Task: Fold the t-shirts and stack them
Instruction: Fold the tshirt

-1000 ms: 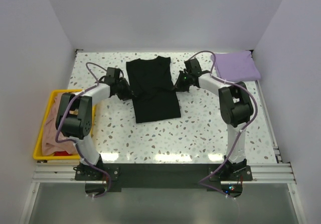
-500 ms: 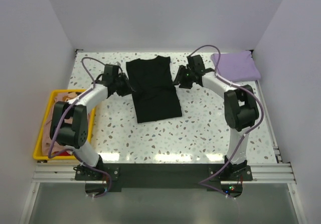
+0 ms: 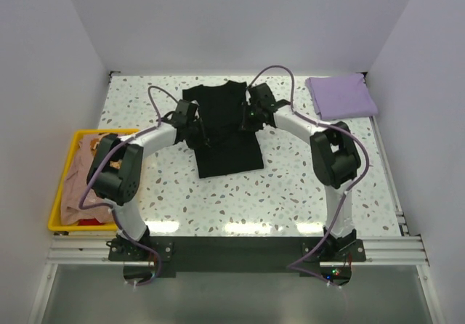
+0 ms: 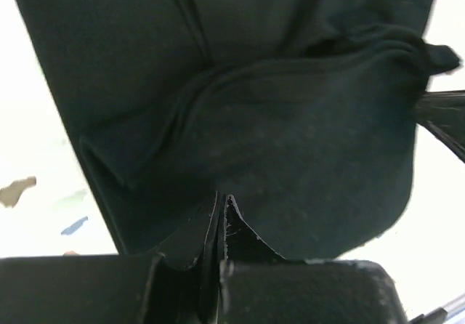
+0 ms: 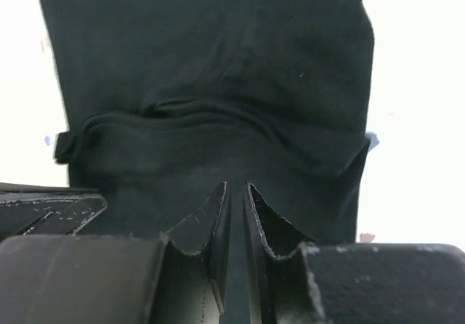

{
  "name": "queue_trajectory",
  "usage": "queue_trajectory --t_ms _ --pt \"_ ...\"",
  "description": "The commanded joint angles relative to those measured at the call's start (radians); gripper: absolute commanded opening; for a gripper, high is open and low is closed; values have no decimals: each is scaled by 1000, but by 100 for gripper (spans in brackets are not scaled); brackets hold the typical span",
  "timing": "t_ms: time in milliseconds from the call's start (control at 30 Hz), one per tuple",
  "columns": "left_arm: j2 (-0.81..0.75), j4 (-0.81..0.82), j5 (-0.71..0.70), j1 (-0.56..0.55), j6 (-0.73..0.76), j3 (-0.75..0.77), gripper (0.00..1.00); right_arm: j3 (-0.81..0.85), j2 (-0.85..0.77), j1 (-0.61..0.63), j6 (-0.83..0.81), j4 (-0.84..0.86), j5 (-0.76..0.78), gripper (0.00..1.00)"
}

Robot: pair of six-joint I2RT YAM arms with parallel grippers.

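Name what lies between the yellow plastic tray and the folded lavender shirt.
The large black cloth t-shirt, the left gripper and right gripper on it; top view.

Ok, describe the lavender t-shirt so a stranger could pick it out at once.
Start at the speckled table and look to its far right corner. A lavender t-shirt lies there alone. Unlike the black t-shirt mid-table and the peach t-shirt in the yellow tray, it is pale purple and neatly folded.

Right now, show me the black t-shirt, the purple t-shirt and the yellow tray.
black t-shirt [image 3: 229, 150], top view, lower body panel
purple t-shirt [image 3: 341, 96], top view, middle of the folded cloth
yellow tray [image 3: 62, 227], top view, near rim
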Motion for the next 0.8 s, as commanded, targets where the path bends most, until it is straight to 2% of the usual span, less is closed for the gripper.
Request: queue_trajectory --t_ms 0,267,567,767 --pt "79 -13 -11 6 6 99 0 88 46 -3 -46 -45 -2 15" --pt "178 -57 -65 68 21 228 0 246 183 -10 -93 -128 18 15" --pt "279 -60 -63 131 46 254 0 306 258 -64 -77 -124 -17 16" --pt "299 -45 -54 156 42 238 0 273 264 -101 -59 -73 -104 20"
